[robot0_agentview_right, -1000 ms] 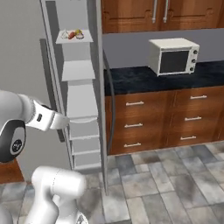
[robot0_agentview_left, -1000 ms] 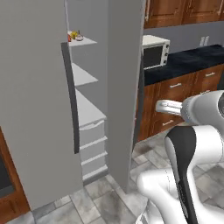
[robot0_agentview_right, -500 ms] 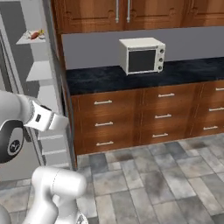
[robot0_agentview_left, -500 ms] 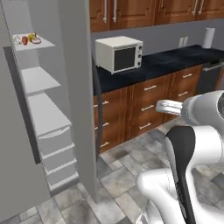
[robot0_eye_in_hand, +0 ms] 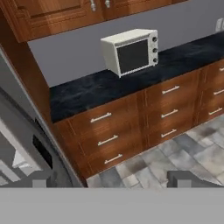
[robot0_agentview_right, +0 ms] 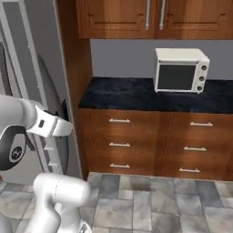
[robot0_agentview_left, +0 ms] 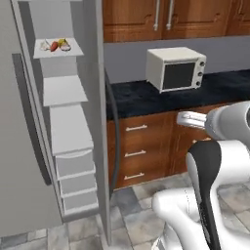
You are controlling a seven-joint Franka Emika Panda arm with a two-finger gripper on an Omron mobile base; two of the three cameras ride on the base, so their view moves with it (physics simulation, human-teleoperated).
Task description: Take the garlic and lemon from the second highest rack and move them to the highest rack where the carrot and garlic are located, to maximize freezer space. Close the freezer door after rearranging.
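Observation:
The freezer stands open at the left. Its highest rack carries a garlic, the red carrot, the lemon and another garlic close together. Below it, the second highest rack is bare. The door at the far left is shut, its dark handle facing me. My gripper hangs well right of the shelves, in front of the wooden drawers. It also appears as the gripper at the left. In the hand view my gripper is open and holds nothing.
The matching grey door panel with its bowed dark handle stands between the shelves and my arm. A white microwave sits on the dark counter above wooden drawers. Grey tiled floor lies in front.
The whole picture has shifted, first left and then back right, so the base and cameras moved. The arm keeps the same pose and the things on the rack have not moved.

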